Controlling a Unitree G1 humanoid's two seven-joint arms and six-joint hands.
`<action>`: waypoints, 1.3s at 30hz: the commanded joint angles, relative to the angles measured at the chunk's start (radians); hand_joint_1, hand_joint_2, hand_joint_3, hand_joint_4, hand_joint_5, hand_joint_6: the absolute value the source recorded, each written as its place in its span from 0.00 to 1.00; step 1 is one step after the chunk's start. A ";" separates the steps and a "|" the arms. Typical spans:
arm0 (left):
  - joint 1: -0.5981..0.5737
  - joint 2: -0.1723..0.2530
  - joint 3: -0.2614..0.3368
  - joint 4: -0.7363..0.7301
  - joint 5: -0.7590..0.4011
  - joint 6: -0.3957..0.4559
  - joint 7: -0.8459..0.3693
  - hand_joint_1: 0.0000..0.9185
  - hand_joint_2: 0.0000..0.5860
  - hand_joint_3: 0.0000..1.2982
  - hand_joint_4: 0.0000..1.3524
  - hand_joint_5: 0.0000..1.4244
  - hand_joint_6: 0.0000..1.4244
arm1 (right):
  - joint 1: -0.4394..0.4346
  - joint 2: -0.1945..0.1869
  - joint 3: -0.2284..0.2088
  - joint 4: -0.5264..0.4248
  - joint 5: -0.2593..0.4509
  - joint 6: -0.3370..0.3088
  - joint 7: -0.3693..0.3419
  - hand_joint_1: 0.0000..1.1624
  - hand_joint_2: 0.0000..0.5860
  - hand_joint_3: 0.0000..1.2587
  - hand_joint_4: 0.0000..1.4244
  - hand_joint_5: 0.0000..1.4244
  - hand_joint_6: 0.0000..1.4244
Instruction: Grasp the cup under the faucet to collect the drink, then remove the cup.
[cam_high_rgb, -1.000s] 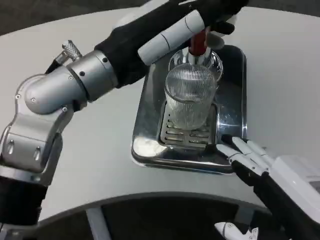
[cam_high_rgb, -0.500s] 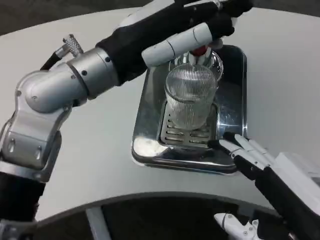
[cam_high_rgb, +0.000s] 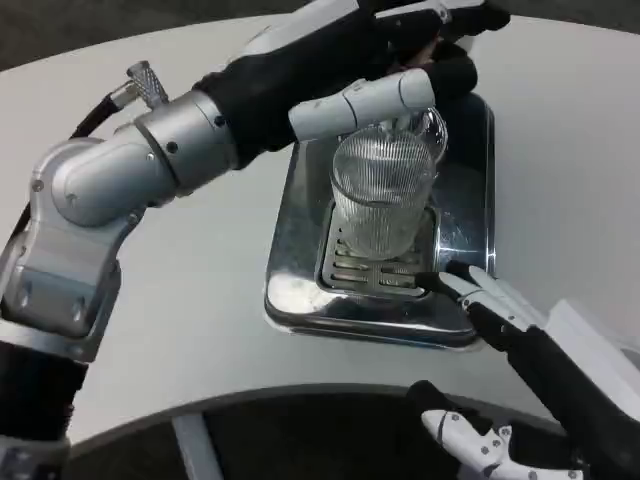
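White table, head view: ribbed glass cup (cam_high_rgb: 384, 200) sits on drip tray (cam_high_rgb: 300, 240) grate, just below left hand (cam_high_rgb: 400, 50), grip unclear. Right hand (cam_high_rgb: 490, 300), fingers apart, near the cup, not grasping. Fill level unclear; removal pending.

Clear ribbed glass cup (cam_high_rgb: 383, 195), upright on slotted grate (cam_high_rgb: 372, 268), chrome drip tray (cam_high_rgb: 300, 240)
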 joint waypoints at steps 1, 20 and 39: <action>0.007 0.023 -0.030 0.012 0.036 -0.031 -0.024 0.00 0.15 0.13 0.04 0.10 0.15 | 0.013 0.021 0.028 -0.015 0.001 0.046 -0.045 0.41 0.71 0.08 0.00 0.00 0.03; -0.007 0.026 -0.050 0.034 0.084 -0.102 -0.013 0.00 0.15 0.11 0.02 0.08 0.13 | 0.009 0.013 0.098 0.018 0.092 0.205 -0.246 0.49 0.59 0.02 0.00 0.07 0.11; -0.014 0.025 -0.057 0.054 0.100 -0.130 -0.011 0.00 0.15 0.11 0.01 0.08 0.13 | -0.015 0.007 0.191 0.203 0.179 0.122 -0.536 0.57 0.48 0.04 0.05 0.10 0.15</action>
